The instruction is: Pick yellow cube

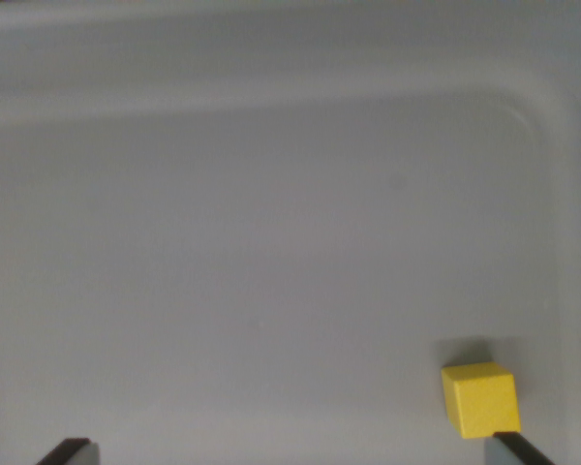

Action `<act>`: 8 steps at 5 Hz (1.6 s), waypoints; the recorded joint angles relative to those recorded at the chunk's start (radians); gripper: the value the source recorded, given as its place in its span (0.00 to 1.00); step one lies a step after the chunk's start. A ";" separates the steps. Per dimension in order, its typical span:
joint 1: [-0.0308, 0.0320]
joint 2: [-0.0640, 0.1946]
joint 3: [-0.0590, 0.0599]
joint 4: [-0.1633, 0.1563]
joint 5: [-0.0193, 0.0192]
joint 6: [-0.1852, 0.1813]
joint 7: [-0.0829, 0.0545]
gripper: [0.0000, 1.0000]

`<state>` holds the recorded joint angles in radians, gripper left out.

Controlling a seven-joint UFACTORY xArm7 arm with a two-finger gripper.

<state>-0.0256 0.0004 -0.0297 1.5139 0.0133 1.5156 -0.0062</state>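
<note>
A small yellow cube [480,398] rests on the pale grey floor of a tray, low at the wrist view's right. Only the two dark fingertips of my gripper [292,451] poke in at the bottom edge, one at the left [64,451] and one at the right [521,449]. They stand far apart, so the gripper is open with nothing between them. The right fingertip sits just below the cube's lower right corner in the view, but well clear of it. The cube lies far below that fingertip, near the inner side of the gap's right end.
The tray's raised rim [562,165] runs across the top and curves down the wrist view's right side, close to the cube. The tray floor [252,271] stretches flat and bare to the left of the cube.
</note>
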 joint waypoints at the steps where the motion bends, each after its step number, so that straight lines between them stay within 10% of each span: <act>1: 0.0000 0.000 0.000 0.000 0.0000 0.000 0.000 0.00; 8: -0.0212 0.037 -0.024 -0.089 0.0161 -0.106 -0.069 0.00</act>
<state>-0.0468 0.0378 -0.0538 1.4251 0.0294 1.4095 -0.0748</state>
